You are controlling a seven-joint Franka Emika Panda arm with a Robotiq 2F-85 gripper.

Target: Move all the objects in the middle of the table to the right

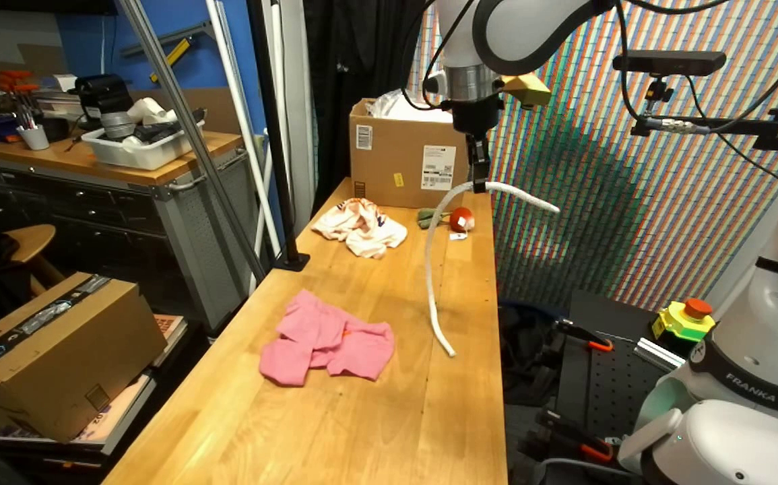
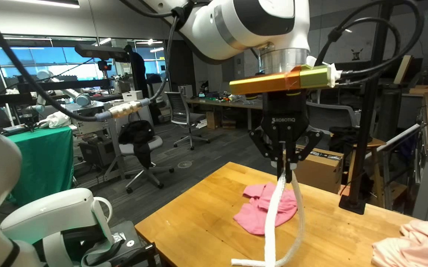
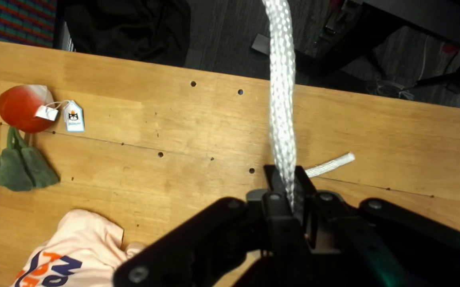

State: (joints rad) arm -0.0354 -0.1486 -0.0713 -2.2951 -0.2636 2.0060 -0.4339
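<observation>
Over the table (image 1: pixel 362 431), we see the gripper (image 2: pixel 285 174) clenched on white rope (image 1: pixel 428 263). Its longer side curves downward; the shorter points sideways.

In an exterior view, a cloth (image 1: pixel 325 342) lies on the counter (image 1: pixel 362 431), left of the rope (image 1: pixel 428 263) (another cloth (image 1: pixel 362 228) sits higher, before a box (image 1: pixel 395 155)).

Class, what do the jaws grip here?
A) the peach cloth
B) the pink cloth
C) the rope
C: the rope is pinched between the jaws, while the pink cloth and the peach cloth lie on the table.
</observation>
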